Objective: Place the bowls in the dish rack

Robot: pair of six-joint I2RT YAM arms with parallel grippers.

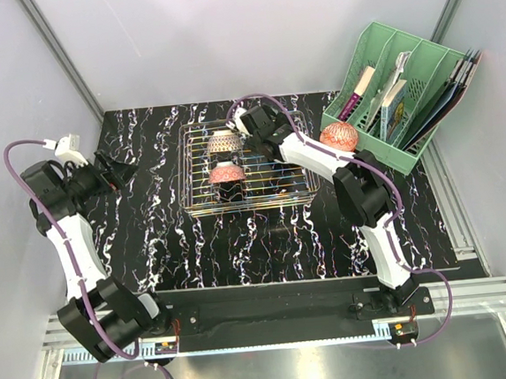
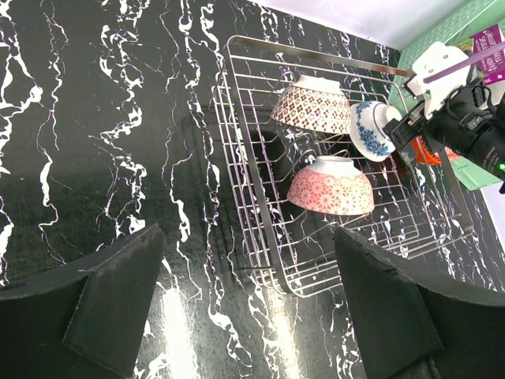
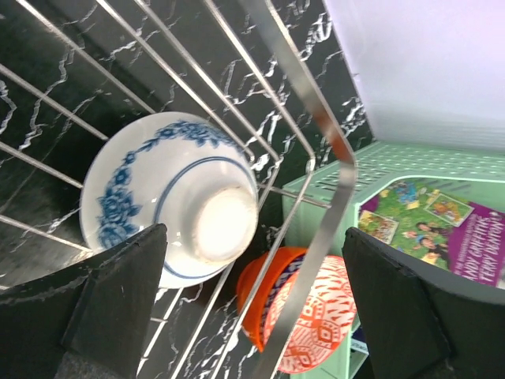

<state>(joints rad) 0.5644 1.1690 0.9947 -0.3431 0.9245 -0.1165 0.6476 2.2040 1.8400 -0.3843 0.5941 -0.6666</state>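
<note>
Underneath everything runs a black tabletop [image 1: 160, 242] veined with white, closed in by pale plain walls with metal struts running up the corners. Both pincers stand spread wide and hold nothing. The left pincer [image 2: 252, 316] hovers over bare marble, with the dish rack [image 2: 248, 158] ahead of it and well apart. The right pincer [image 3: 256, 304] hangs over the rack's far corner. Straight below it, nearer one finger, a blue-and-white bowl [image 3: 170, 197] lies in the rack, its foot ring turned towards the wrist camera.

Counted: one rack with three bowls in it. They are the blue one, a diamond-patterned bowl [image 2: 312, 104] and a pink flowered bowl [image 2: 331, 188]; the last two lie between the two pincers. Beyond the right pincer, outside the wire, sits one nested stack [image 3: 308, 332]: an orange bowl, a red-and-white one and a strip of blue between them. How many bowls it holds I cannot tell. One green file organiser [image 1: 373, 46] stands just behind the stack.
</note>
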